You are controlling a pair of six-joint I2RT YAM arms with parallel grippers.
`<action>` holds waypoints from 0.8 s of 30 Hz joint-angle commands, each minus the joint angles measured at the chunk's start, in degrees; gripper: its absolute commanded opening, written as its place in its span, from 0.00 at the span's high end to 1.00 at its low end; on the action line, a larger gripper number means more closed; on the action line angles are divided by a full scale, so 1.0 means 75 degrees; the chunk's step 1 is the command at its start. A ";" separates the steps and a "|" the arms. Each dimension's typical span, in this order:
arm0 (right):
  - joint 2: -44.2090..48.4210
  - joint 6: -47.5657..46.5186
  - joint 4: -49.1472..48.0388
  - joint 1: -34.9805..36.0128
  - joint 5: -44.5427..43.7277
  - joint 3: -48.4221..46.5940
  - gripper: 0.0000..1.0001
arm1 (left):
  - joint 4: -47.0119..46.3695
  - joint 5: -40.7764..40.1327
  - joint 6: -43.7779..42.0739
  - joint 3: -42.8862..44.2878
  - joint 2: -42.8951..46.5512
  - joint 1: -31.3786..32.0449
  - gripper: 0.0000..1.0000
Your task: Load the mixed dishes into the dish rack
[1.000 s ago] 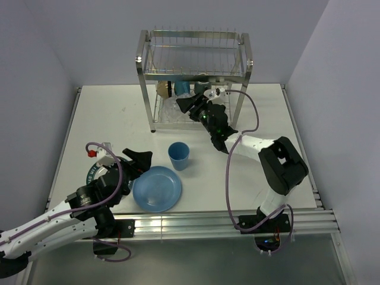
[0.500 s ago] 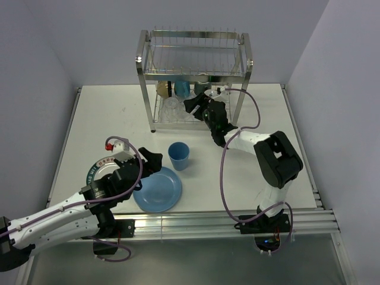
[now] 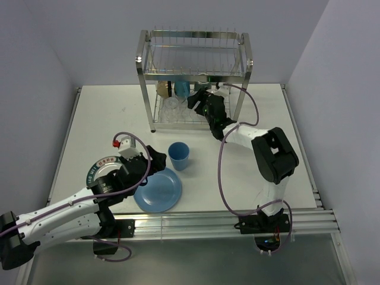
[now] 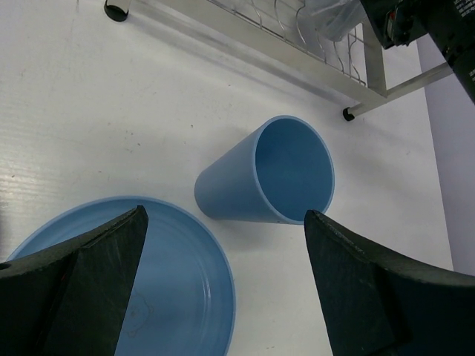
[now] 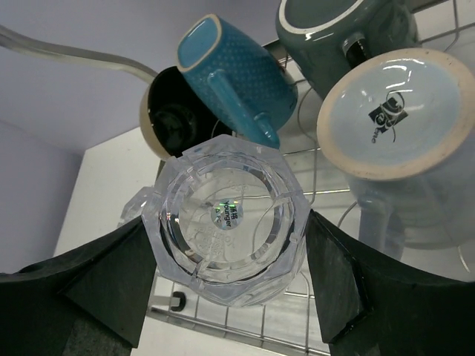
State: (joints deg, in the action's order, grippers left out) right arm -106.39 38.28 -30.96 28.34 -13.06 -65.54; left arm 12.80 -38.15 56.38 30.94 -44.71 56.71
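The dish rack (image 3: 143, 83) stands at the back of the table. My right gripper (image 5: 230, 222) reaches into its lower tier, shut on a clear glass (image 5: 223, 185) seen base-on, a finger pressed against each side. A second clear glass (image 5: 133, 209) shows behind it on the left. Around it hang a teal dotted mug (image 5: 234, 70), a dark mug (image 5: 334, 26), a pale blue mug (image 5: 390, 111) and a cream cup (image 5: 152, 122). My left gripper (image 4: 224, 215) is open above the blue plate (image 4: 148, 289), just short of the upright blue tumbler (image 4: 289, 170).
A white plate with a dark patterned rim (image 3: 95, 171) lies partly under my left arm at the front left. The rack's lower wire floor (image 5: 297, 326) runs below the held glass. The rack's near foot (image 4: 346, 114) stands just beyond the tumbler.
My left arm has swung right and forward, bringing its open gripper up to the tumbler. My right gripper has pushed deeper into the rack's lower tier with the glass.
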 commanded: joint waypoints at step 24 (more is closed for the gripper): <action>-0.1530 -0.2128 0.2206 0.0159 -0.0462 -0.2793 0.50 | -0.0991 0.2273 0.0170 0.1054 -0.2183 -0.1291 0.11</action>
State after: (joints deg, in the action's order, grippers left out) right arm -117.38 24.67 -14.55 29.54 -16.45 -82.78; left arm 8.75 -24.95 56.88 35.77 -60.23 48.25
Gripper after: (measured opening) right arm 0.784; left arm 0.899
